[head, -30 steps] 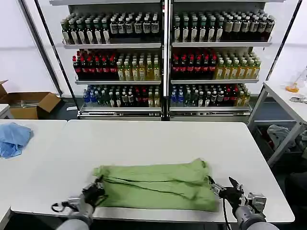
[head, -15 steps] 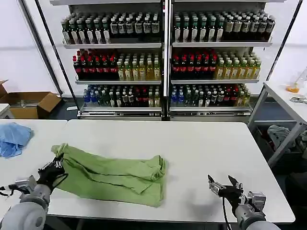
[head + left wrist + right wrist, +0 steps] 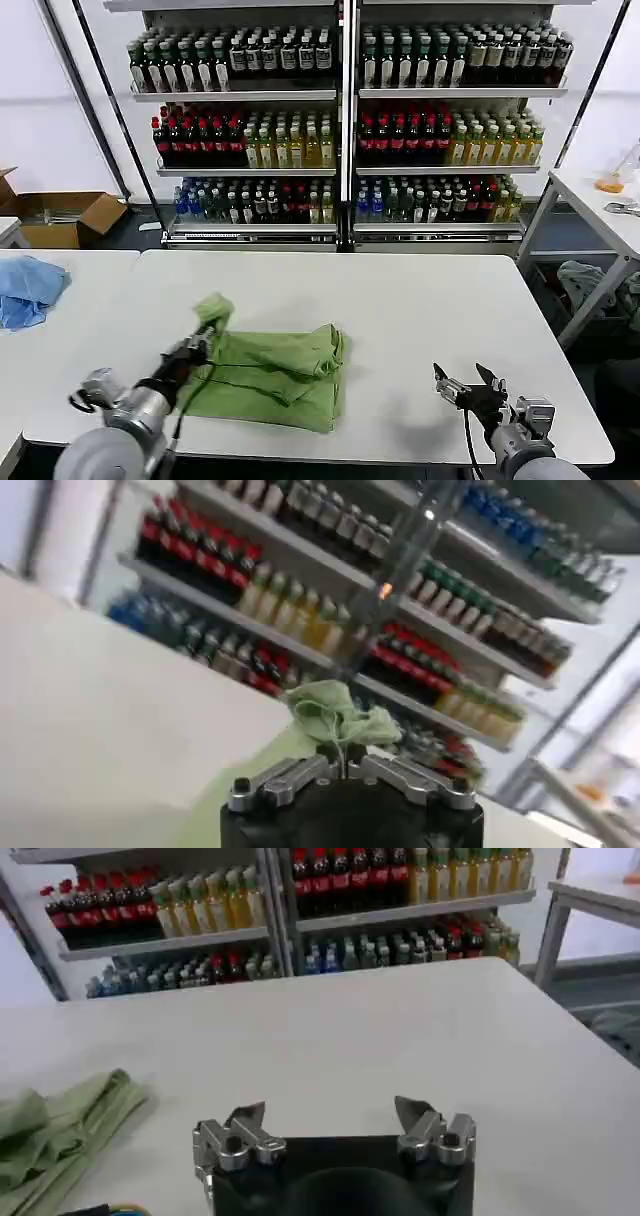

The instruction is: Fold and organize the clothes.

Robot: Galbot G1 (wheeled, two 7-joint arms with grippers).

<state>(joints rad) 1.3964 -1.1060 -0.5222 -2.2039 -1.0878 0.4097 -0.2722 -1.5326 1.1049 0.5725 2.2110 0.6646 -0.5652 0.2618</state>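
The light green shirt point(image 3: 275, 372) lies folded on the white table point(image 3: 420, 300), left of centre near the front edge. My left gripper point(image 3: 200, 340) is shut on one end of the shirt and holds it raised above the pile; that bunched end point(image 3: 338, 718) rises from between the closed fingers in the left wrist view. My right gripper point(image 3: 465, 385) stands open over bare table at the front right, well apart from the shirt, nothing between its fingers point(image 3: 245, 1120). The shirt's edge point(image 3: 60, 1123) lies off to its side in the right wrist view.
A light blue cloth point(image 3: 28, 288) lies on the adjoining table at the far left. Shelves of bottles point(image 3: 345, 120) stand behind the table. A cardboard box point(image 3: 65, 215) sits on the floor at left, another table point(image 3: 600, 205) at right.
My left gripper has carried the shirt's left end up and rightward, over the rest of the cloth. Before that it dragged the shirt leftward, away from the right gripper, which stayed put and open.
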